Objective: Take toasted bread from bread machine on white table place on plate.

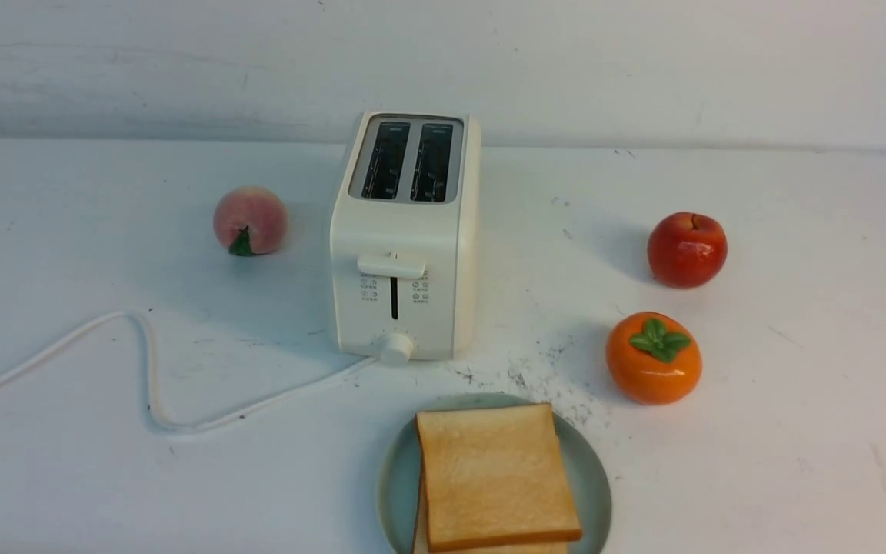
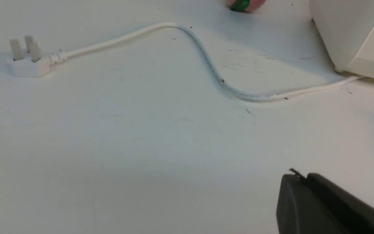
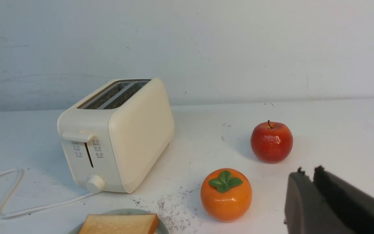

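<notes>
Being shown: two slices of toasted bread [image 1: 493,477], one plate [image 1: 593,477], one bread machine [image 1: 404,238], one peach [image 1: 250,220], one apple [image 1: 687,249], one persimmon [image 1: 653,358].

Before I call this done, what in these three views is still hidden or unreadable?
- Lower toasted bread slice: front view, covered by the upper golden slice and cut by the frame edge.
- Round mint-green plate: near rim cut off in the front view.
- Cream-white two-slot toaster: slot bottoms too dark to see; printed icons too small.
- Left gripper and right gripper: absent from the front view.
</notes>
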Tool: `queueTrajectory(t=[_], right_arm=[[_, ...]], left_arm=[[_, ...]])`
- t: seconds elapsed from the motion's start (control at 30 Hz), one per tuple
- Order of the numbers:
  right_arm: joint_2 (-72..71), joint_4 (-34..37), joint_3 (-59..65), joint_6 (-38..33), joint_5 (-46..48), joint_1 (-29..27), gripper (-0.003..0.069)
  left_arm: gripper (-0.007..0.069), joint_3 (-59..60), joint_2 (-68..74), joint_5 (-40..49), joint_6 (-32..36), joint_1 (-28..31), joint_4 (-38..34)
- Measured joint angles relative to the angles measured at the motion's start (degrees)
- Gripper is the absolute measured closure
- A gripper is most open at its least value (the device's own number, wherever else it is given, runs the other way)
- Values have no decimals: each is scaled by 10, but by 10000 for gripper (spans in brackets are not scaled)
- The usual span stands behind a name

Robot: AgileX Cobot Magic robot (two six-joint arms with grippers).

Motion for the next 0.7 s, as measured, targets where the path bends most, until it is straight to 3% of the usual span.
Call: queueTrajectory(t=[0.7], right_arm=[[0, 0, 0, 0, 1, 0, 593]], left_arm=[[587, 0, 0, 1, -1, 0, -4]])
